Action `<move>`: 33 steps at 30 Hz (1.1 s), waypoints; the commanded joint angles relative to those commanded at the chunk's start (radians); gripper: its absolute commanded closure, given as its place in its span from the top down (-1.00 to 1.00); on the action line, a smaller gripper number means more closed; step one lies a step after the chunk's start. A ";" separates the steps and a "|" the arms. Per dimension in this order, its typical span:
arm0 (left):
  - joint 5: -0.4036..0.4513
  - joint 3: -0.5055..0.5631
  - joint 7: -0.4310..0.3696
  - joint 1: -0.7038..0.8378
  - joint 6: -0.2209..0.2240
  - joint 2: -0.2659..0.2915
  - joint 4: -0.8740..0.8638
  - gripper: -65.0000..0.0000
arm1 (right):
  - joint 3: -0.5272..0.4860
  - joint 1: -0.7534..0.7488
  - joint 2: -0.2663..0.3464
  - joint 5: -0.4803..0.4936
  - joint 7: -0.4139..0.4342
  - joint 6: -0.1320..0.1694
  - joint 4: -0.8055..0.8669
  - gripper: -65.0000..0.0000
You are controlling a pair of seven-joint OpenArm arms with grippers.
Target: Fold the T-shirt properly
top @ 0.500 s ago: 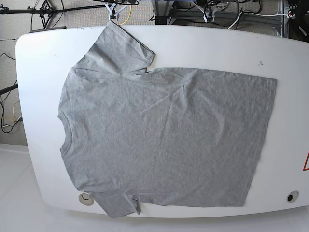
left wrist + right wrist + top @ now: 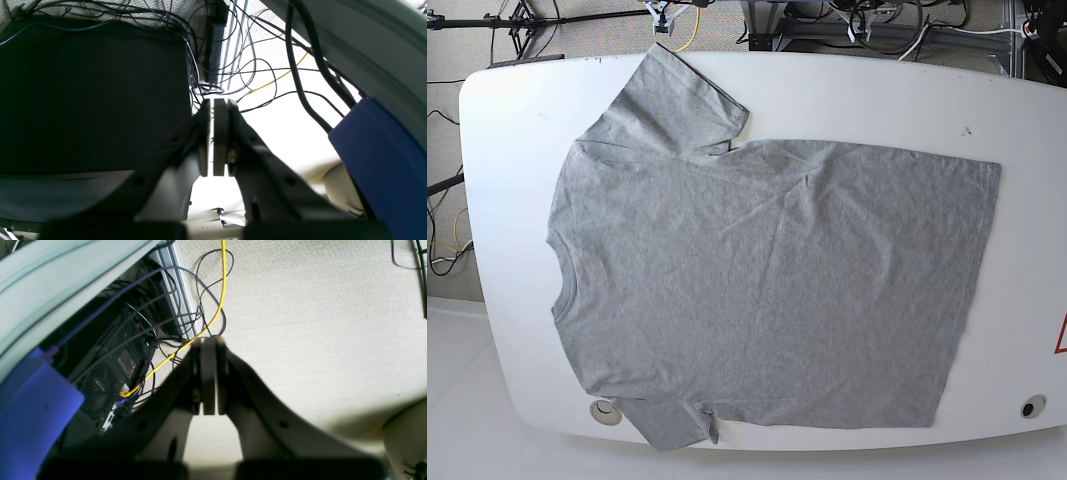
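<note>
T-shirt (image 2: pixel 767 280) lies flat, plain side up, on white surface (image 2: pixel 847 95), neck at 9 o'clock, hem at 3; one sleeve at 11, other at 7 by surface edge. Both arms out of base view. Left pincer (image 2: pixel 211 140): tips together, holding nothing, above floor cables. Right pincer (image 2: pixel 209 373): tips together, empty, over carpet w/ yellow cable (image 2: pixel 213 313).
</note>
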 joint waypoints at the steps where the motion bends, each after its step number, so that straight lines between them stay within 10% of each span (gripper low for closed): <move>1: -0.001 0.001 -0.002 0.000 0.001 0.000 0.000 -0.99 | -0.001 -0.002 0.000 -0.001 0.002 0.000 -0.001 -1.00; 33: 0.003 -0.002 -0.003 0.025 0.001 -0.005 0.004 -0.99 | -0.001 -0.005 0.003 0.002 0.001 0.007 -0.002 -1.00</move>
